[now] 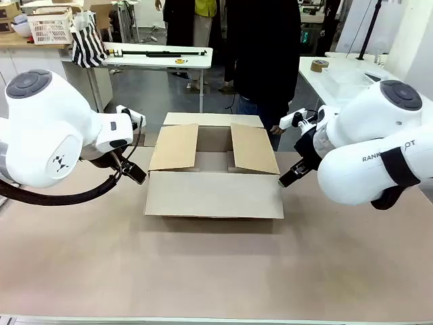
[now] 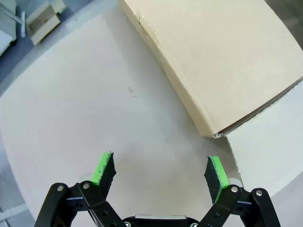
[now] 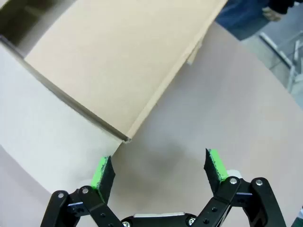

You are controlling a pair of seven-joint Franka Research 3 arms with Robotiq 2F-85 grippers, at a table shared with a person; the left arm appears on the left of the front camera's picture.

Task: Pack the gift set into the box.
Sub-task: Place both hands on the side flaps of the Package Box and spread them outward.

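Observation:
The box (image 1: pixel 214 193) stands in the middle of the table (image 1: pixel 203 271), a brown carton with its front and back flaps spread outward, its side flaps folded inward and its inside in shadow. The gift set is hidden or out of view. My left gripper (image 1: pixel 133 172) hovers just off the carton's left corner. It is open, and its green pads (image 2: pixel 105 166) frame bare tabletop beside the box (image 2: pixel 222 56). At the carton's right corner my right gripper (image 1: pixel 289 177) is also open, with nothing between its pads (image 3: pixel 215 163), and the box (image 3: pixel 118 61) edge lies just ahead.
A person in dark clothes (image 1: pixel 264 61) stands at the far side behind the carton. Farther back are a white lattice basket (image 1: pixel 51 27), a striped bag (image 1: pixel 88 44) and a tape roll (image 1: pixel 320 65) on other tables.

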